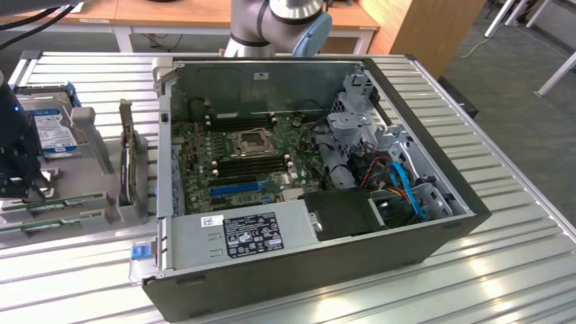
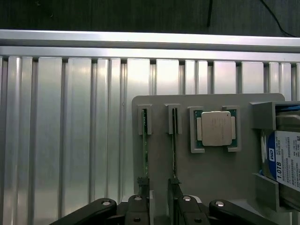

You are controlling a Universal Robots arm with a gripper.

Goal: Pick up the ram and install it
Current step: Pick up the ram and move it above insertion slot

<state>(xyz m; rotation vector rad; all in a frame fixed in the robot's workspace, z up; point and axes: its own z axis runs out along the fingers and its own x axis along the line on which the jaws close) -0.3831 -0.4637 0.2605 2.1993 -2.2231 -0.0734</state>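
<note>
Two green ram sticks stand on edge in slotted holders on a grey tray [image 2: 220,173], one ram [image 2: 146,150] beside the other ram [image 2: 174,140]. In the exterior view the same ram sticks [image 1: 52,201] lie at that view's lower left. My gripper [image 2: 158,208] hovers over the sticks' near ends, open, with nothing between its fingers [image 2: 140,208]. Its dark body [image 1: 16,162] hangs at the exterior view's left edge. The motherboard [image 1: 193,162] lies inside the open computer case, with black slots [image 1: 252,165] beside the processor socket.
A square silver processor chip [image 2: 216,128] sits in a tray pocket beside the sticks. A blue-labelled hard drive [image 2: 283,161] lies further along the tray. The case [image 1: 432,229] holds a power supply [image 1: 243,233] and cables. Ribbed metal tabletop [image 2: 70,140] lies around the tray.
</note>
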